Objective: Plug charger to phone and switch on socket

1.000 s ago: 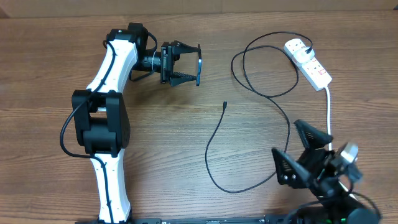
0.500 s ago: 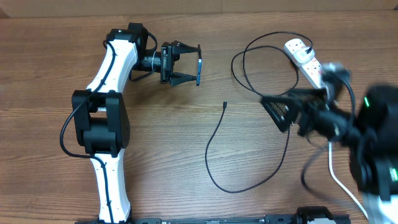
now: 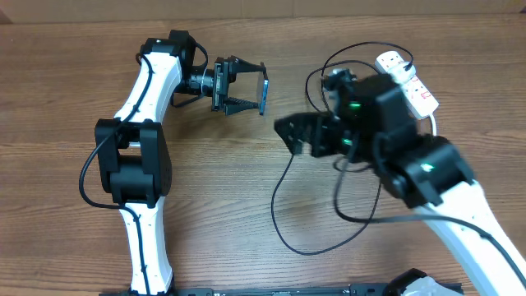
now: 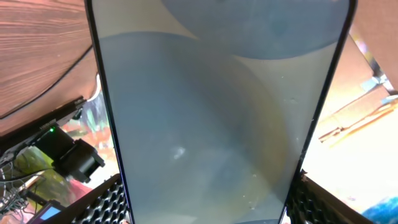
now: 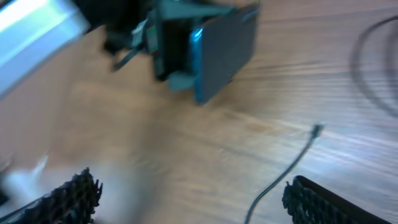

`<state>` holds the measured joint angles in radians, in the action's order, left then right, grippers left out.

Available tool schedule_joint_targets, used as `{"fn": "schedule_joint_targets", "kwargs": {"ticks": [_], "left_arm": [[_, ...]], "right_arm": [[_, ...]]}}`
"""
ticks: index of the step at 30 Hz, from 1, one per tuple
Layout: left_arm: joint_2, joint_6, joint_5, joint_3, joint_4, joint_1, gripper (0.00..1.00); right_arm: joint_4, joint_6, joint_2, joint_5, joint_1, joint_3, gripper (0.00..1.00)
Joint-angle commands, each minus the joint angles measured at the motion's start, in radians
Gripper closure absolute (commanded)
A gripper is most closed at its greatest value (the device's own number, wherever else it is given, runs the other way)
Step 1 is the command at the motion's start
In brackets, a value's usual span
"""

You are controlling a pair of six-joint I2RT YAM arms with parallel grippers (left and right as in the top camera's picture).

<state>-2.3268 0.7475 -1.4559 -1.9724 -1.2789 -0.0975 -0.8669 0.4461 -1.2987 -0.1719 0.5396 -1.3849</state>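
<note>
The phone [image 3: 265, 89] is held off the table edge-on, with my left gripper [image 3: 246, 87] shut on it. In the left wrist view its pale screen [image 4: 211, 112] fills the frame between the two pads [image 4: 109, 202]. My right gripper [image 3: 286, 136] hangs open over the middle of the table, just right of the phone. The right wrist view is blurred but shows the phone [image 5: 224, 43], the charger's connector tip [image 5: 317, 129] on the wood, and my right gripper [image 5: 193, 205] with nothing in it. The charger cable [image 3: 283, 234] loops along the table. The socket [image 3: 409, 80] lies at the back right.
The socket's thick white lead [image 3: 433, 125] runs toward the front, partly under my right arm [image 3: 427, 168]. Loops of the black cable [image 3: 316, 90] lie between the phone and the socket. My left arm's base [image 3: 187, 292] stands at the left.
My right arm has swung from the front right corner up and left to the middle of the table, near the connector tip. The left arm and phone have not moved.
</note>
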Motion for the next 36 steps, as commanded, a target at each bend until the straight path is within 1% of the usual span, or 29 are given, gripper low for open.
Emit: {"fn": "schedule_joint_targets", "kwargs": {"ticks": [1,4,7,12,14,18,20,22,24,29,31,34,36], "left_arm": [[-0.007,0.021,-0.013,-0.029,0.000,-0.007,0.32],[-0.007,0.031,-0.005,-0.029,0.000,-0.019,0.32],[-0.007,0.059,0.026,-0.029,0.000,-0.032,0.32],[-0.007,0.118,0.129,-0.029,0.001,-0.050,0.31],[-0.007,0.147,0.177,-0.029,0.005,-0.057,0.31],[-0.007,0.191,0.222,-0.029,0.042,-0.061,0.31],[-0.007,0.206,0.225,-0.029,0.046,-0.063,0.31],[-0.007,0.211,0.224,-0.029,0.050,-0.068,0.31],[-0.007,0.211,0.224,-0.029,0.049,-0.072,0.31],[-0.007,0.211,0.220,-0.029,0.049,-0.087,0.31],[-0.007,0.211,0.217,-0.029,0.049,-0.090,0.31],[-0.007,0.211,0.217,-0.029,0.049,-0.093,0.31],[-0.007,0.210,0.217,-0.029,0.049,-0.094,0.31]], "right_arm": [[-0.007,0.141,-0.085,0.323,0.051,-0.079,0.14],[0.000,0.230,-0.159,0.392,0.082,-0.110,0.15],[0.020,0.289,-0.214,0.398,0.097,-0.116,0.14],[0.026,0.314,-0.261,0.423,0.101,-0.116,0.13],[0.023,0.316,-0.266,0.429,0.101,-0.115,0.13],[0.023,0.317,-0.266,0.429,0.112,-0.115,0.13],[0.018,0.317,-0.266,0.429,0.118,-0.114,0.16],[0.006,0.320,-0.272,0.430,0.122,-0.113,0.21],[-0.003,0.349,-0.282,0.442,0.122,-0.113,0.22],[0.004,0.361,-0.312,0.439,0.122,-0.113,0.27],[0.006,0.345,-0.325,0.424,0.122,-0.113,0.27],[0.023,0.280,-0.343,0.391,0.122,-0.113,0.27],[0.021,0.278,-0.354,0.392,0.122,-0.113,0.27]]}}
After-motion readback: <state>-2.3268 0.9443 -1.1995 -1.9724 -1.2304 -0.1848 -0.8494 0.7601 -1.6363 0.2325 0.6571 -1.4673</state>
